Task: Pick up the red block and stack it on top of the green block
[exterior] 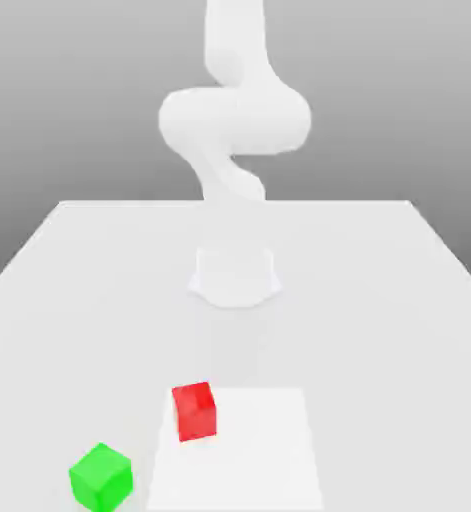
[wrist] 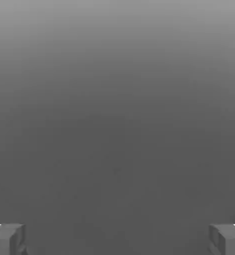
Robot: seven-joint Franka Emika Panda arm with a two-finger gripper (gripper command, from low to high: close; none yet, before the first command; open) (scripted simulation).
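The red block sits on the white table near the front, on the left edge of a brighter white square patch. The green block rests on the table to the exterior view's left of the red one and closer to the front edge, apart from it. In the hand view my gripper is open: its two grey fingertips stand far apart with nothing between them, against a plain grey background. The white arm rises from its base at the table's middle.
The white table stretches wide around the arm's base. Bare surface lies on the exterior view's right of the blocks and behind them.
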